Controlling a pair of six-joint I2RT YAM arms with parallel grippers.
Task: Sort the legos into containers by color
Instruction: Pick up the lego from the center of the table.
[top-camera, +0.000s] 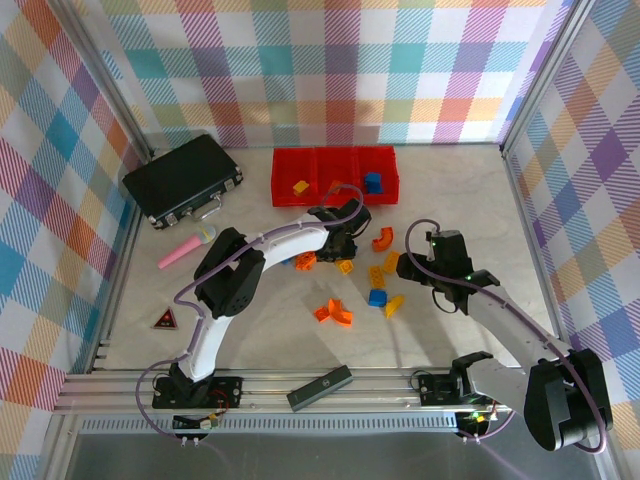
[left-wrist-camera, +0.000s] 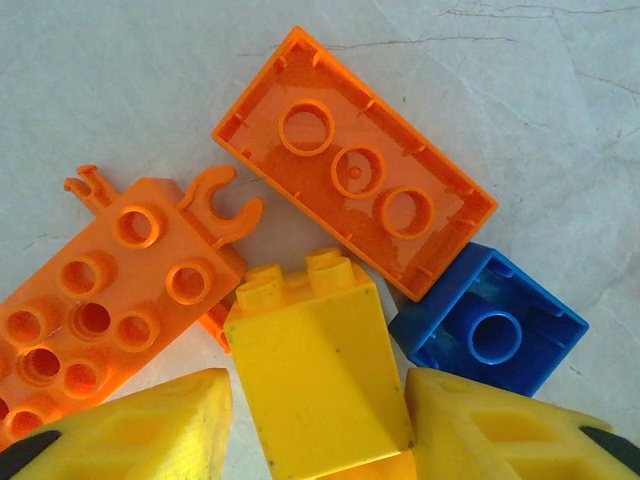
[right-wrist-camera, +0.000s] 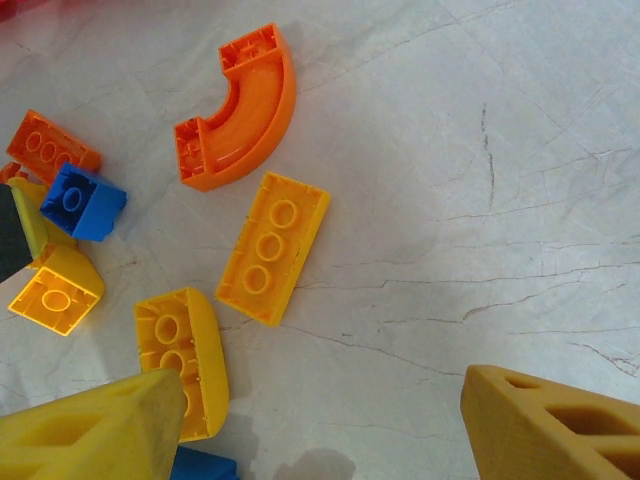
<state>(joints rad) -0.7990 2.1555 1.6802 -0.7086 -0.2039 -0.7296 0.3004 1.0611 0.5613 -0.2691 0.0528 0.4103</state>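
1. Progress: early, by my read. Most legos (top-camera: 376, 275) lie loose on the table (top-camera: 460, 200), all on the near side of the containers (top-camera: 350, 152). Roughly a dozen are left to sort.
2. Farthest out from the containers: an orange pair (top-camera: 333, 314), then a blue brick (top-camera: 377, 297) and a yellow wedge (top-camera: 394, 305).
3. Right gripper (right-wrist-camera: 322, 385): near side, off the containers' right end. Jaws wide apart, nothing held, bare table between them. A long yellow brick (right-wrist-camera: 272, 250) and a curved orange brick (right-wrist-camera: 240, 110) lie just beyond it.
4. Left gripper (left-wrist-camera: 318, 400): closer in, just short of the containers' front wall. Jaws partly apart, straddling a yellow brick (left-wrist-camera: 315, 350). One jaw is against it and a sliver of table shows at the other, so I judge it not clamped yet.
5. That yellow brick lies on its side: studs face away from the wrist, long axis runs along the jaws, slightly skewed. A blue cube (left-wrist-camera: 490, 320) sits against its flank. An upturned orange brick (left-wrist-camera: 355, 190) lies just past the studs.
6. Containers: left compartment holds a yellow piece (top-camera: 300, 186), right one a blue piece (top-camera: 373, 182). Middle compartment: cannot tell, a cable (top-camera: 345, 187) crosses it.
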